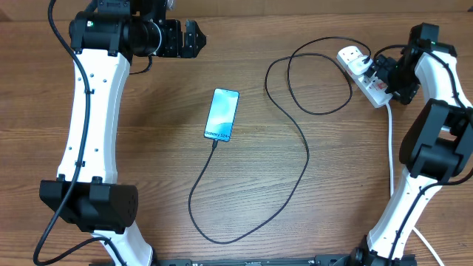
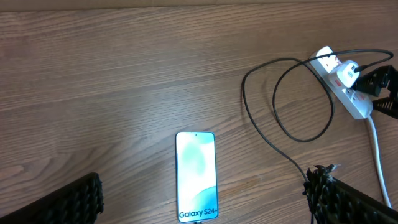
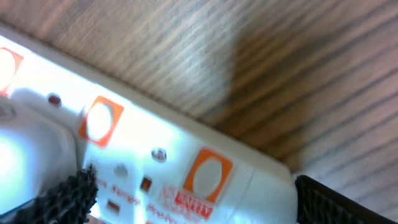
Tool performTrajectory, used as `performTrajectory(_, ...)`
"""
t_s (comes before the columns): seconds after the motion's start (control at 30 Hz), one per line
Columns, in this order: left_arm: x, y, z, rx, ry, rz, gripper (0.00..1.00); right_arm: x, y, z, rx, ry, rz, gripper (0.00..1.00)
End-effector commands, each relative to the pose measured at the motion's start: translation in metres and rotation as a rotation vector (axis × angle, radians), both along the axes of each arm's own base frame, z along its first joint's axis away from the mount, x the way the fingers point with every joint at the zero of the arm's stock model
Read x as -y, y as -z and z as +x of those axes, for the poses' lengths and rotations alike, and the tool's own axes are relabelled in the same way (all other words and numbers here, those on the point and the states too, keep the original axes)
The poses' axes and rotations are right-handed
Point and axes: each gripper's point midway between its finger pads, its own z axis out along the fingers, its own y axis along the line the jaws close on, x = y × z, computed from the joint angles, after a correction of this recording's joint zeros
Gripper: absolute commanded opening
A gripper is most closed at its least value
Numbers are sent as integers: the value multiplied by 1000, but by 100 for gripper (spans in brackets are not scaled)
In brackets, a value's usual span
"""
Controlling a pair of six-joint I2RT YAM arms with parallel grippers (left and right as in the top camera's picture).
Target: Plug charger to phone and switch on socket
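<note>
Your right hand (image 3: 199,204) hangs open over the socket (image 3: 143,140); the charger (image 1: 306,159) looks seated in the phone (image 1: 222,114), so next you press a switch (image 3: 208,175) squarely.

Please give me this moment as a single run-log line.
phone: charger tip at bottom edge | right claw: open over socket | left claw: open, apart from phone

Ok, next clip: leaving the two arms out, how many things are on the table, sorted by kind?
Phone: 1
Charger cable: 1
Power strip: 1
Total: 3
</note>
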Motion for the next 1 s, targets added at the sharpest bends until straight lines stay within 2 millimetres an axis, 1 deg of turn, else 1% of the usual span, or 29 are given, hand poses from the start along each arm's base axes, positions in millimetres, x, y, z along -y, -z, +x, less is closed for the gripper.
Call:
performTrajectory(0.0, 2, 3, 1, 0, 12, 11, 100, -7, -34, 1, 36, -29, -9, 93)
performTrajectory(0.03, 2, 3, 1, 0, 12, 11, 100, -3, -67, -3, 80, -17, -7, 88)
performTrajectory(0.13, 2, 3, 1, 0, 12, 11, 100, -1, -120, -20, 142, 1, 3, 80)
performTrajectory(0.23, 2, 3, 1, 0, 12, 11, 100, -4, -171, -40, 207, 11, 16, 78)
performTrajectory(0.33, 2, 3, 1, 0, 12, 11, 100, -13, -220, -66, 269, 9, -1, 77)
performTrajectory(0.43, 2, 3, 1, 0, 12, 11, 100, -25, -256, -95, 307, 5, -15, 77)
performTrajectory(0.5, 2, 3, 1, 0, 12, 11, 100, -34, -277, -114, 337, -2, -25, 78)
performTrajectory(0.6, 2, 3, 1, 0, 12, 11, 100, -48, -302, -138, 393, -20, -42, 77)
performTrajectory(0.63, 2, 3, 1, 0, 12, 11, 100, -58, -316, -152, 431, -35, -52, 77)
performTrajectory(0.7, 2, 3, 1, 0, 12, 11, 100, -69, -328, -167, 466, -54, -58, 77)
performTrajectory(0.8, 2, 3, 1, 0, 12, 11, 100, -87, -337, -192, 496, -68, -49, 78)
performTrajectory(0.83, 2, 3, 1, 0, 12, 11, 100, -94, -339, -202, 500, -67, -38, 78)
performTrajectory(0.9, 2, 3, 1, 0, 12, 11, 100, -103, -338, -215, 499, -72, -24, 79)
performTrajectory(0.93, 2, 3, 1, 0, 12, 11, 100, -110, -337, -225, 496, -83, -16, 100)
performTrajectory(0.97, 2, 3, 1, 0, 12, 11, 100, -114, -335, -231, 487, -93, -11, 100)
